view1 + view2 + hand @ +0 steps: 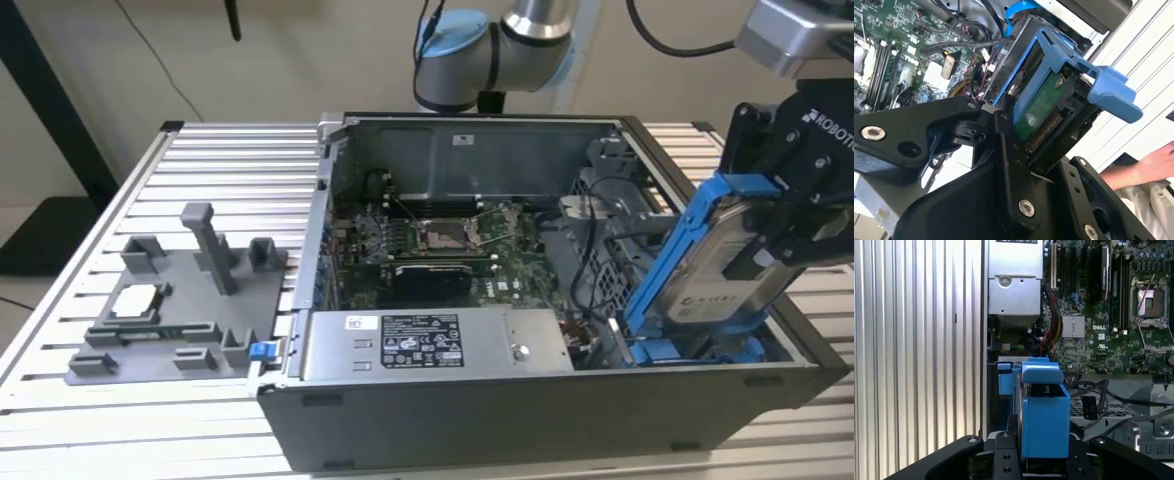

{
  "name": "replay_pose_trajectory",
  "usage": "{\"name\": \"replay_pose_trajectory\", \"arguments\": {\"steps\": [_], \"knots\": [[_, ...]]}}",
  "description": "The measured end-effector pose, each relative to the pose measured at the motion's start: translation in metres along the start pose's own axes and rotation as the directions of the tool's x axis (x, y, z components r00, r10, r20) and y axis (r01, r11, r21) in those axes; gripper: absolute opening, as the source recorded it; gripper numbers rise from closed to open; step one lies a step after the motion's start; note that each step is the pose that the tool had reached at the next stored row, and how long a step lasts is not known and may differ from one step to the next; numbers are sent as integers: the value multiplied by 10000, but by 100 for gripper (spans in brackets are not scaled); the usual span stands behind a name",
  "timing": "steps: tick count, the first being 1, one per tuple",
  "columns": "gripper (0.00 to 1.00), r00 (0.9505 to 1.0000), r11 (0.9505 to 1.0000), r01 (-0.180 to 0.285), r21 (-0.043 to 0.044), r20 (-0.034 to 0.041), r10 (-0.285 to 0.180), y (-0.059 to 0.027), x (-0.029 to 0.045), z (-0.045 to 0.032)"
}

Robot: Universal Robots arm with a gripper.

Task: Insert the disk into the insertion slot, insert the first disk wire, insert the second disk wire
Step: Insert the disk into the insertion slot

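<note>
A: End effector, state?

B: Clamped on the disk. In both wrist views the black fingers press on either side of its blue carrier frame.

A: Where does the disk sit?

B: Tilted, at the exterior view's right end of the open computer case. Its lower end is down inside the case corner and its upper end stands above the rim. Whether it is seated in a slot cannot be told.

A: Around it?

B: A black cable with a connector lies just beside the carrier frame. The motherboard lies flat in the case, and the power supply runs along the near wall. The case rests on a slatted metal surface. A grey fixture sits well apart, at the exterior view's left. A person's hand shows beyond the case in the second wrist view.
</note>
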State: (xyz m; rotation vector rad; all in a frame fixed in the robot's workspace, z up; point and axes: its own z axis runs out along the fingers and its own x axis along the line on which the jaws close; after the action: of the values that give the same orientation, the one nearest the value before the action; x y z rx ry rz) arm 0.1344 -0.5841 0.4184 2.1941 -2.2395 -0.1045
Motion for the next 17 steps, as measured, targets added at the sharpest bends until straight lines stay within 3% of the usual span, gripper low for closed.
{"name": "replay_pose_trajectory", "arguments": {"steps": [9, 12, 17], "knots": [[0, 10000, 10000, -64, 2, 4, 64, -9, 4, 122], [0, 9999, 10000, -88, 4, 50, 88, -13, -4, 157], [0, 9999, 9999, -112, 3, 53, 112, -23, -18, 172]]}}
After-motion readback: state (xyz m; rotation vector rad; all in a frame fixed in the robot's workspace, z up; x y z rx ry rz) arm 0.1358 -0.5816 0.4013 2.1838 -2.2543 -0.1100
